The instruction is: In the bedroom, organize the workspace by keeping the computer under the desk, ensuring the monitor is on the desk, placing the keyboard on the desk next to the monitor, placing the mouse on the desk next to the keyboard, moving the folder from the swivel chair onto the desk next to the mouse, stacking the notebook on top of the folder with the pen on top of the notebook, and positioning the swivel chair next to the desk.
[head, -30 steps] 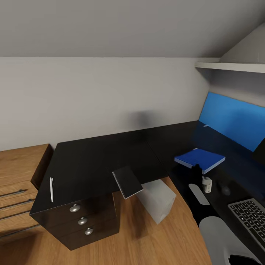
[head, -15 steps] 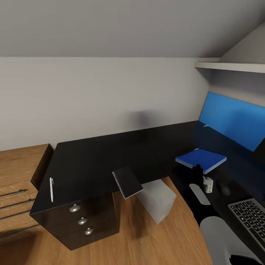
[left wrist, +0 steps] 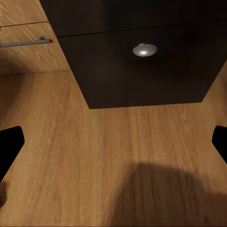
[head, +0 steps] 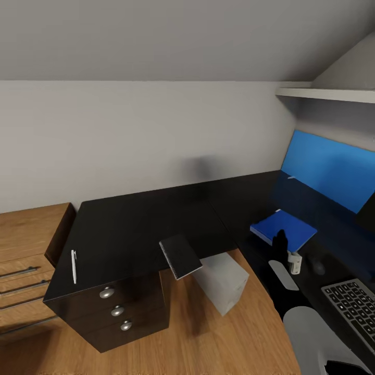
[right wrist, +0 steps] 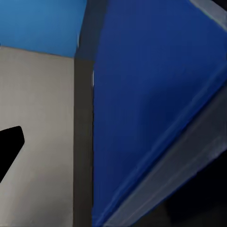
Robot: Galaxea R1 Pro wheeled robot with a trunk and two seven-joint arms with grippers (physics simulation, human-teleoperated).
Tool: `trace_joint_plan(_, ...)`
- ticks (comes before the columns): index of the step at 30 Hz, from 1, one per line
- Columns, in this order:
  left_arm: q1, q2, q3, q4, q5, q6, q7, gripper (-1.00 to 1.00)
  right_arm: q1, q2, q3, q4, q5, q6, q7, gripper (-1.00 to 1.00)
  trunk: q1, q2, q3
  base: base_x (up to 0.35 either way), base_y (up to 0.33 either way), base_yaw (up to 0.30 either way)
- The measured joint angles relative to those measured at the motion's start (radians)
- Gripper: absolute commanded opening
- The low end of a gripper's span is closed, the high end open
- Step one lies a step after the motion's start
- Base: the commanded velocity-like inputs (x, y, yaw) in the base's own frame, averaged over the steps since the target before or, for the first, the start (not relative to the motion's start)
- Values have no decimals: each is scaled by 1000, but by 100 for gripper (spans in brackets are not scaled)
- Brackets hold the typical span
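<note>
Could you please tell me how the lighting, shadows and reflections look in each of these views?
Head view: even, soft light; the glossy desk mirrors the blue wall panel, and a faint smudge of shadow sits on the wall. Left wrist view: a broad soft shadow darkens the wood floor. Right wrist view: the folder is very close, its edges slightly soft.

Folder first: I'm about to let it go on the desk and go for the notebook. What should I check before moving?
1. Folder over the desk: ok.
2. Folder flat on the top: cannot tell; it looks tilted.
3. Right gripper at the folder's near edge: ok; grip cannot tell.
4. Folder near the mouse: ok.
5. Notebook stable: not ok, overhangs the desk edge.
6. Pen on the desk: ok.
</note>
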Motion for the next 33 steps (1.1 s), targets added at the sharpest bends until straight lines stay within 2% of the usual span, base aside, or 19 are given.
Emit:
trace_joint_plan(23, 0, -1, 0, 0, 0, 0, 0, 100, 0, 2, 6, 2, -1, 6, 1, 100, 0, 0, 0, -131, 0, 0)
trace_joint_plan(27, 0, -1, 0, 0, 0, 0, 0, 100, 2, 7, 15, 3, 12, 24, 1, 100, 0, 0, 0, -47, 0, 0)
trace_joint_plan(31, 0, -1, 0, 0, 0, 0, 0, 100, 13, 10, 61, 3, 22, 76, 1, 100, 0, 0, 0, -10, 0, 0)
trace_joint_plan(33, 0, -1, 0, 0, 0, 0, 0, 100, 22, 10, 114, 3, 23, 121, 1, 100, 0, 0, 0, -3, 0, 0)
